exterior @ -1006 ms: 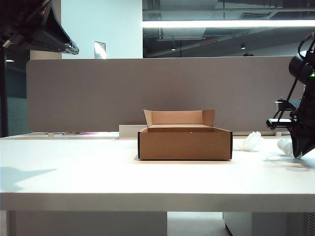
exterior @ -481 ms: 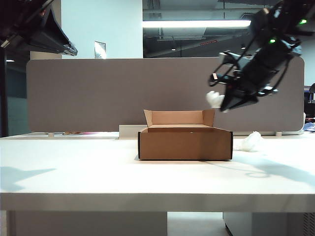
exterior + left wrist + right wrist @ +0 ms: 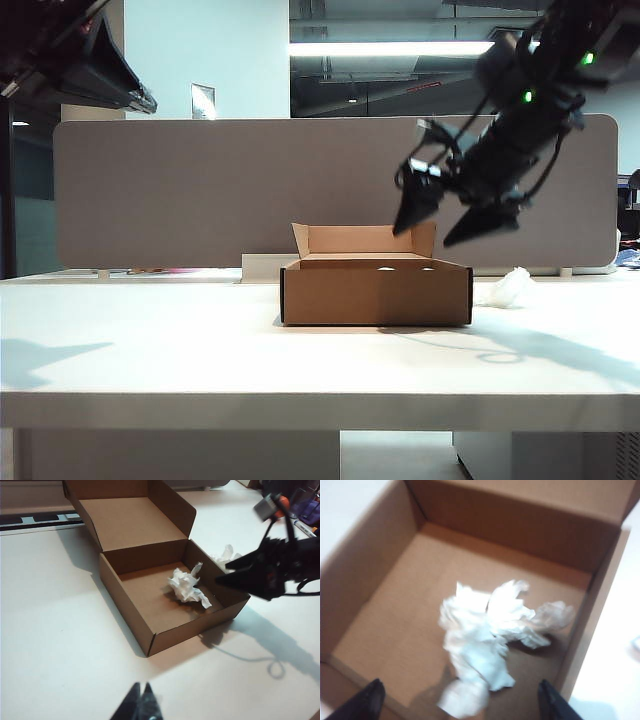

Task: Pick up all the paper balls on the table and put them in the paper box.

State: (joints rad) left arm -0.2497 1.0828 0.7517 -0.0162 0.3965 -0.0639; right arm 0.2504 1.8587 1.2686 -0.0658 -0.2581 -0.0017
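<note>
Hovering spread and empty over the paper box (image 3: pixel 375 292), where one paper ball (image 3: pixel 187 586) lies, the right hand (image 3: pixel 455 215) is nearer the remaining paper ball (image 3: pixel 508 287) on the bench (image 3: pixel 200 360) just right of the box; the left hand (image 3: pixel 141 707), seemingly pressed together, hangs well back.

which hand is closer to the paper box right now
Right. The right hand hangs open just above the paper box, over its right side. The left hand sits apart from it, off one corner, over bare table.
</note>
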